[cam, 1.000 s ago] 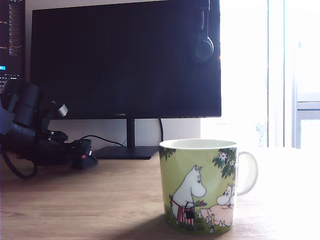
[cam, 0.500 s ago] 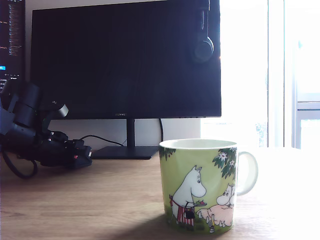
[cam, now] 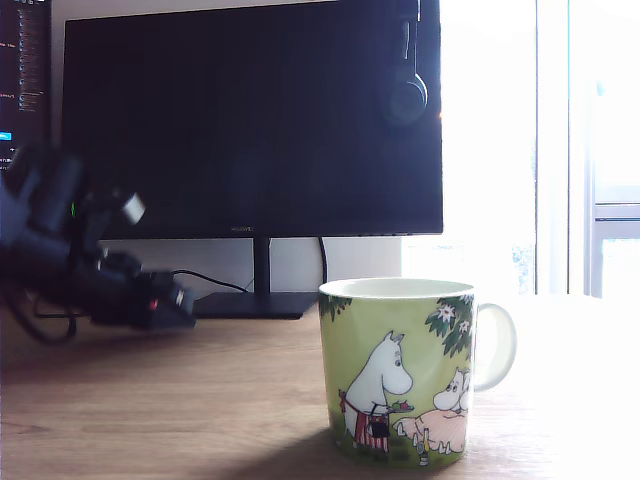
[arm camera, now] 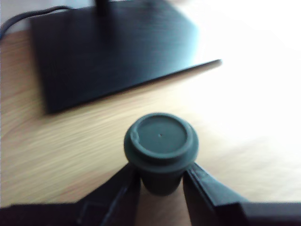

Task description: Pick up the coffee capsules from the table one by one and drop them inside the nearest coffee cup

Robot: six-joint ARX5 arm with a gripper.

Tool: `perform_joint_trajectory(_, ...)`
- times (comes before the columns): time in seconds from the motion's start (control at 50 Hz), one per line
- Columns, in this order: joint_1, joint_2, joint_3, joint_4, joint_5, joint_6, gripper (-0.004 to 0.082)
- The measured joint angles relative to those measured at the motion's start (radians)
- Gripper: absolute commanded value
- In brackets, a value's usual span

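In the wrist view a dark grey coffee capsule [arm camera: 161, 147] sits between my two black fingers [arm camera: 123, 188], its flanged rim facing the camera, held above the wood-grain table [arm camera: 56, 146]. My gripper [arm camera: 161, 181] is shut on it. In the exterior view my arm and gripper [cam: 165, 302] are blurred at that view's left, a little above the table [cam: 150, 410]. The green coffee cup [cam: 400, 370] with white cartoon figures and a white handle stands in the foreground, toward the exterior view's right of the gripper. No other capsule shows.
A large black monitor [cam: 250, 120] stands behind, its flat black base [arm camera: 113, 52] on the table just past the gripper. A black cable [cam: 205, 280] runs to the base. Headphones [cam: 405, 90] hang on the monitor's corner. A bright window [cam: 560, 150] fills the exterior view's right.
My arm has moved slightly toward the exterior view's right, nearer the cup, and now shows motion blur. The cup has not moved.
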Motion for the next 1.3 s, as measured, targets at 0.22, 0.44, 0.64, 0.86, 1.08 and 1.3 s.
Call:
perform_joint_trajectory(0.22, -0.04, -0.195, -0.01, -0.144, 0.023, 0.025, 0.0059)
perform_joint_trajectory(0.44, -0.097, -0.363, -0.119, -0.179, 0.023, 0.026, 0.0059)
perform_joint_trajectory(0.64, -0.147, -0.5, -0.218, -0.252, 0.03, 0.026, 0.0059)
perform_joint_trajectory(0.86, -0.187, -0.68, -0.288, -0.305, 0.05, 0.026, 0.0059)
perform_joint_trajectory(1.08, -0.229, -0.801, -0.336, -0.412, 0.068, 0.025, 0.006)
perform_joint_trajectory(1.3, -0.3, -0.909, -0.336, -0.531, 0.068, 0.025, 0.006)
